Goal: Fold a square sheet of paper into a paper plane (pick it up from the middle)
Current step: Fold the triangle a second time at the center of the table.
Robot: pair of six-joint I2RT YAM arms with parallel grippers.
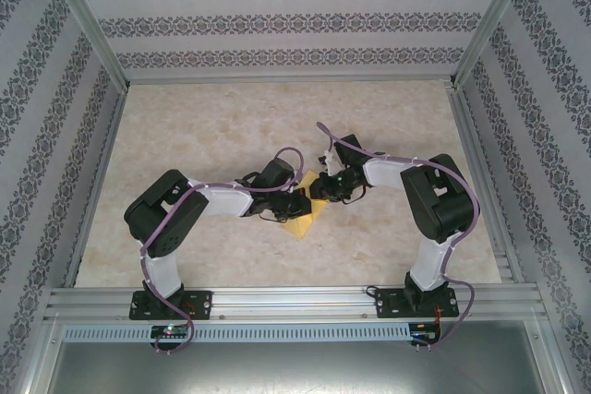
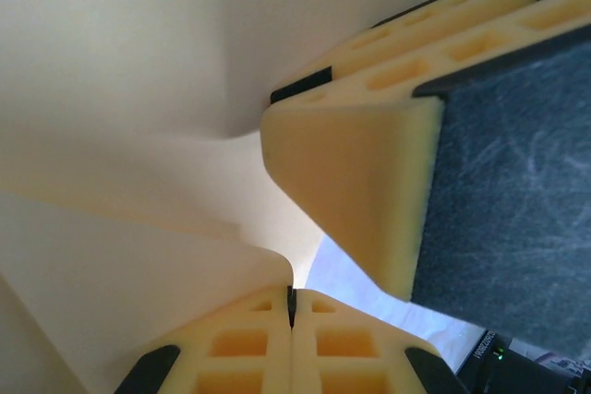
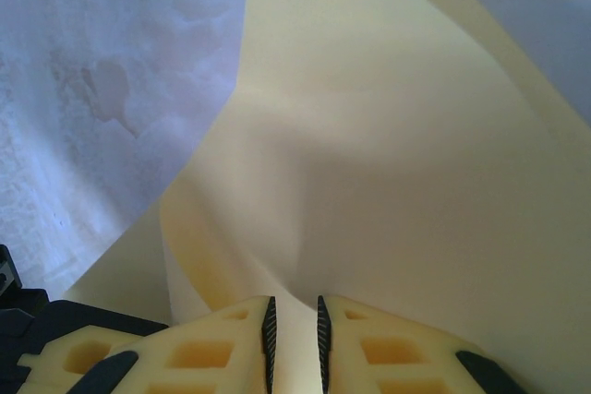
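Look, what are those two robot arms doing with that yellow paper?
Two robot arms are working on a yellow square sheet of paper at the middle of the table. The left claw is pinched shut on one part of it, and the right claw is partly open at another part right beside it. The paper bends and curves between them, so it does not look like a plane yet.

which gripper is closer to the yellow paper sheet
The left one: only it holds the sheet. The left gripper pinches the thin mustard-yellow paper sheet from the left; the right gripper is partly open on the right.
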